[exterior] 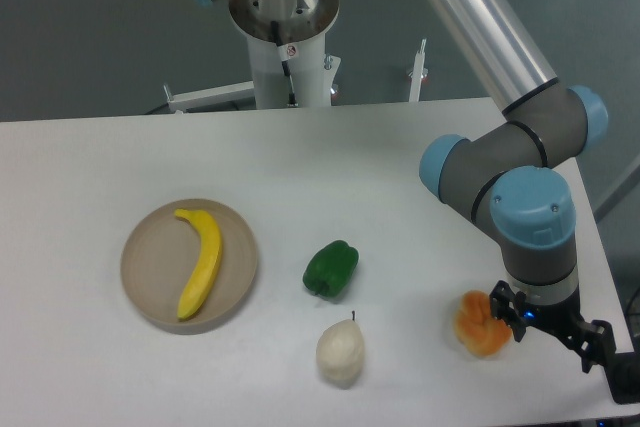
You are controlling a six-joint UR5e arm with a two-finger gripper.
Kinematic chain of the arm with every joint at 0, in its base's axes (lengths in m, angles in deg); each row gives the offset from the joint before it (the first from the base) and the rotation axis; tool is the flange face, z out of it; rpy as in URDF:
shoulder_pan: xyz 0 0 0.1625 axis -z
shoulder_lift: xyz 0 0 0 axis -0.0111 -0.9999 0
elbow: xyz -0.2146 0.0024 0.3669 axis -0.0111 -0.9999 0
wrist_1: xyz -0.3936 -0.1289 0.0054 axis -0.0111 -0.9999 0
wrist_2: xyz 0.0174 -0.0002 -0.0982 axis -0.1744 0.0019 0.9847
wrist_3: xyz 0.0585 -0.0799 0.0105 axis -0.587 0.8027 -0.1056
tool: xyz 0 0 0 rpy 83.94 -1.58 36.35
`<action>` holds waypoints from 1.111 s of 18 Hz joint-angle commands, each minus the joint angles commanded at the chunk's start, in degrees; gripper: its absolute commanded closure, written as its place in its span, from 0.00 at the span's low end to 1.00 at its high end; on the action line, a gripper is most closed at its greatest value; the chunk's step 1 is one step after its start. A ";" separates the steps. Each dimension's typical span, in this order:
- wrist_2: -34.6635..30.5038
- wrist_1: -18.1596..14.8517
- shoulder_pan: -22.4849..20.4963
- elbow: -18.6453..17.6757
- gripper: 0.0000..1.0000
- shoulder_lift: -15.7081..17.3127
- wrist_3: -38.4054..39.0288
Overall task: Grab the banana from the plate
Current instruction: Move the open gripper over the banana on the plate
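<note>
A bright yellow banana (201,260) lies curved on the round beige plate (147,269) at the table's left. My gripper (608,359) is far off at the table's front right corner, below the blue-capped wrist. The dark gripper shows plainly near the frame's edge, and its fingers are wide open. It holds nothing that I can see and stands right of a lumpy golden-brown bread roll.
A green bell pepper (331,269) sits mid-table, with a pale pear-like fruit (340,352) in front of it. The arm's elbow and grey links (500,162) hang over the right side. The robot's white base column (288,47) stands behind the table.
</note>
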 joint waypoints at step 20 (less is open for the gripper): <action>16.08 -6.59 13.52 -36.56 0.00 26.81 41.94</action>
